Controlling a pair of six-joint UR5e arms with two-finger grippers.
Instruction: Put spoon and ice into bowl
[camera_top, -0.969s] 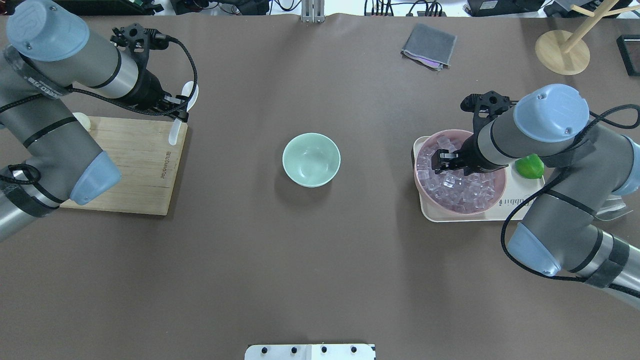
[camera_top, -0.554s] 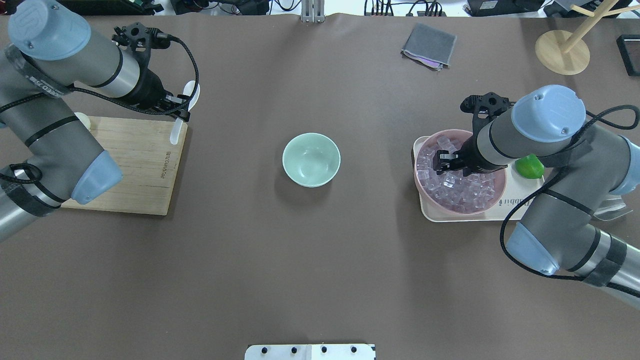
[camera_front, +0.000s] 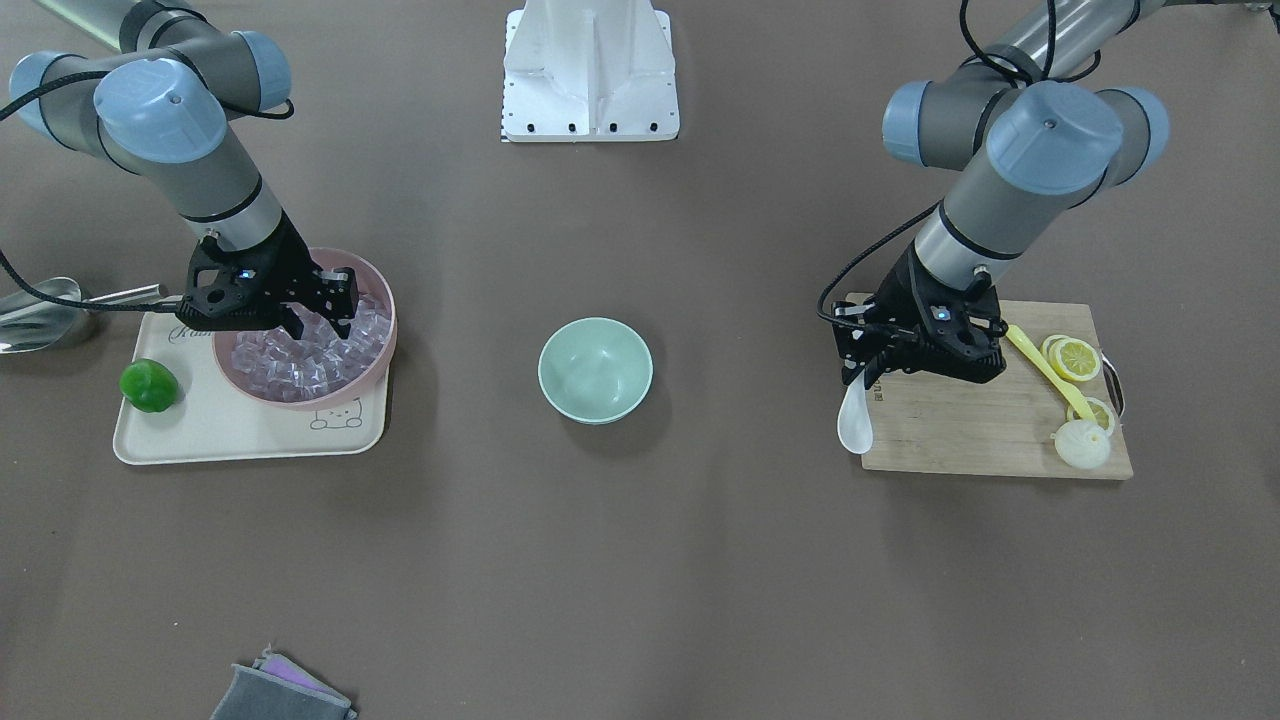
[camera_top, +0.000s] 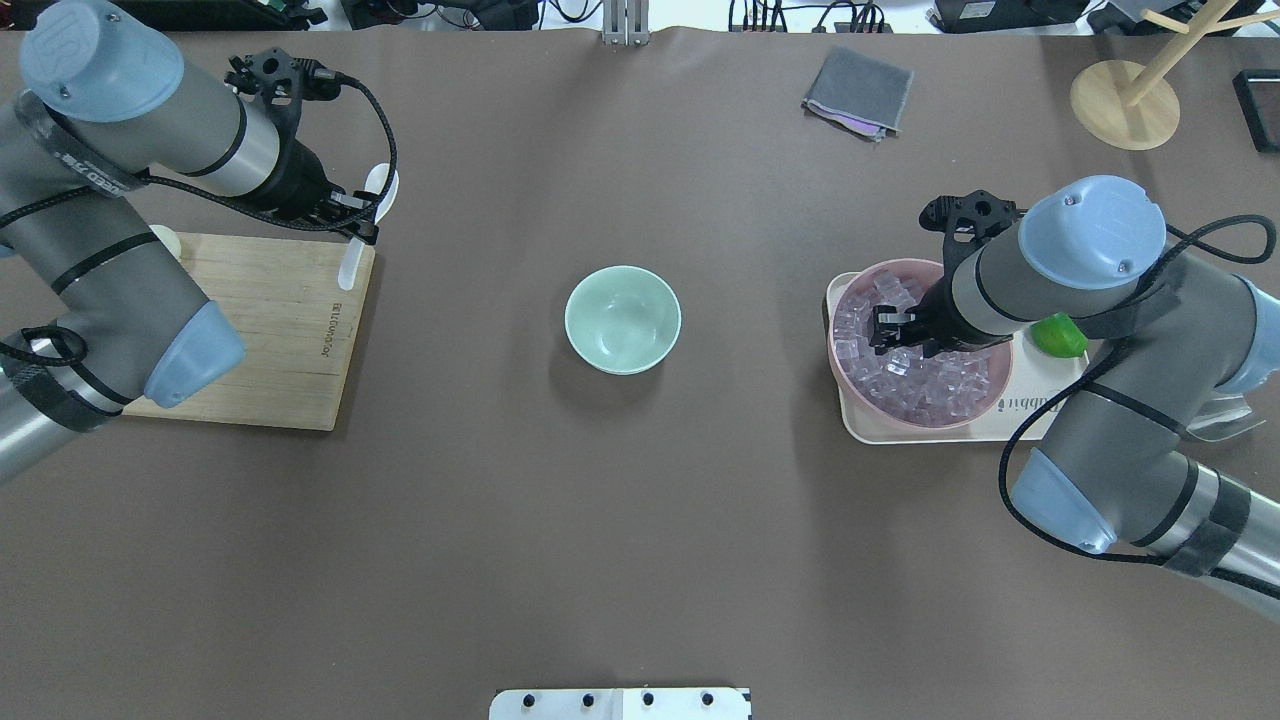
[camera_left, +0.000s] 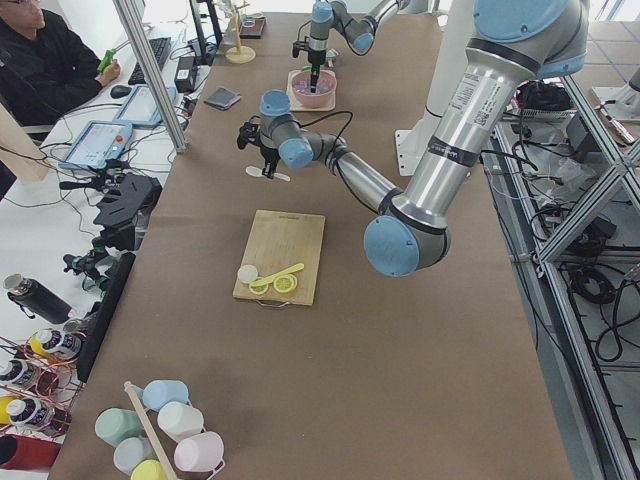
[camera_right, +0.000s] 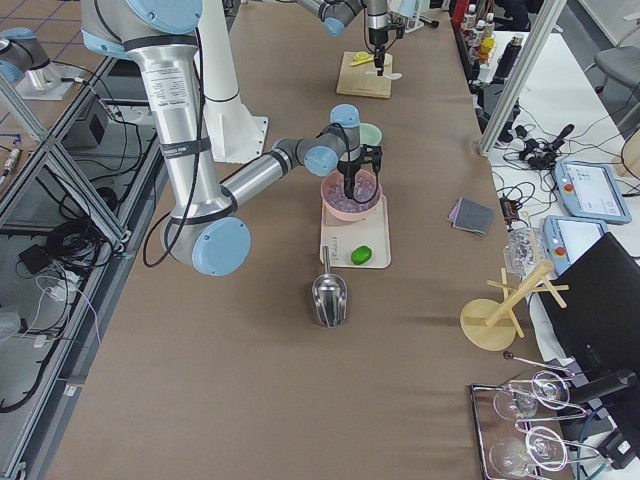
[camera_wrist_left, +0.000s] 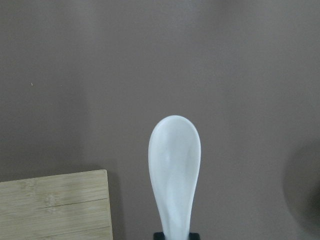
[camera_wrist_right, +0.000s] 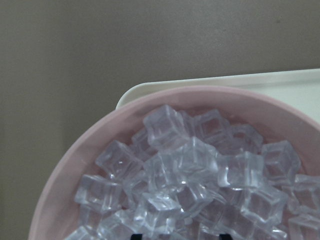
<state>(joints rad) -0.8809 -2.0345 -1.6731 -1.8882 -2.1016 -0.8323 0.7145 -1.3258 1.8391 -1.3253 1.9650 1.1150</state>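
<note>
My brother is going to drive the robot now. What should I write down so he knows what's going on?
Left gripper: shut on the white spoon, which it holds by the handle at the edge of the cutting board.
Right gripper: open, over the pink bowl full of ice. No cube grabbed yet.
Green bowl: in the middle of the table, empty.
Done: the spoon is picked up.
Left to do: grab one ice cube, carry the spoon to the green bowl and drop it in, then put the ice cube in too.
</note>
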